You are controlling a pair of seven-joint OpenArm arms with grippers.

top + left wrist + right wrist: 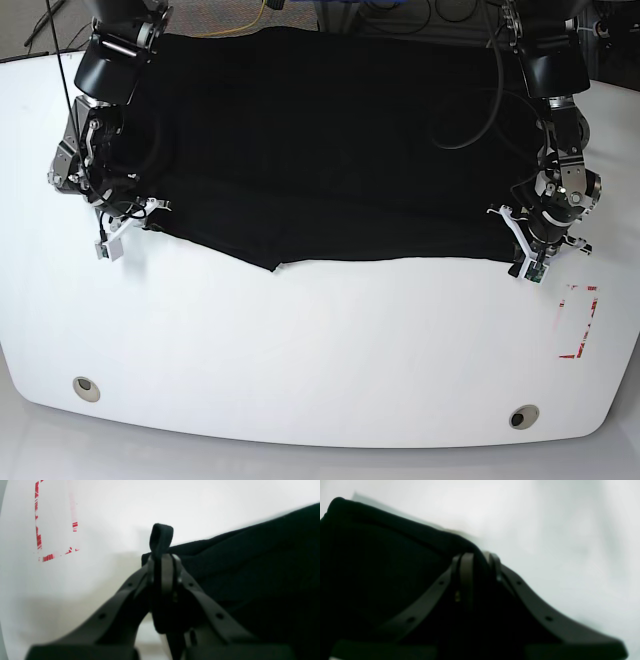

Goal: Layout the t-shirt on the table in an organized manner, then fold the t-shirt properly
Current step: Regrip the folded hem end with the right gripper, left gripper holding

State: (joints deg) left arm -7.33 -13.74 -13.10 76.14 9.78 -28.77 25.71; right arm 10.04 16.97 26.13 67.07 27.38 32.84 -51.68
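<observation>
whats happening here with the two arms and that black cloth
A two-armed robot is working on a black t-shirt spread over the far half of a white table. The left gripper has its jaws shut on a pinch of fabric at one near corner, close to the red outline mark. The right gripper has its jaws around the shirt's edge at the opposite near corner. The near edge lies uneven, so the shirt is not yet folded.

Overhead base view, two close wrist views
</observation>
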